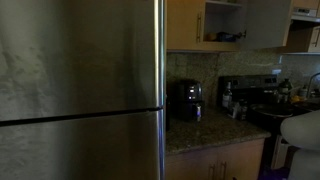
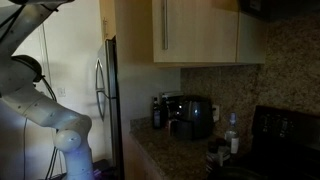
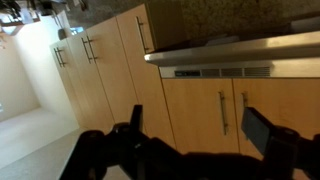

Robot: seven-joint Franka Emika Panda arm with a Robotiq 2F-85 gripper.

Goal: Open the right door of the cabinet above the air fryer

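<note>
My one tool (image 3: 198, 126) shows only in the wrist view. Its two dark fingers (image 3: 135, 120) stand wide apart with nothing between them. Beyond them I see honey-brown wooden doors (image 3: 110, 70) with seven bar handles (image 3: 222, 112) by my count, and one steel band (image 3: 235, 55) running across. The tool touches none of these, and I cannot tell whether any of them is the door I want. In an exterior view my one white arm (image 2: 45, 110) rises out of the top of the picture.

The cabinet (image 1: 222, 16) has two doors. In an exterior view the twin door (image 1: 185, 25) lies flat and closed. The bay beside it is open, showing a pale inside and one shelf with dark things on it. The pale panel at its far side looks to me like the right door (image 1: 266, 25), standing open. In an exterior view I also make out a single brown door front (image 2: 200, 30) with its handle near the left edge; I cannot tell whether it is ajar.

Below the cabinet, one air fryer (image 1: 190, 100) sits on the tabletop (image 1: 215, 128), just beside the one steel fridge (image 1: 80, 90).
</note>
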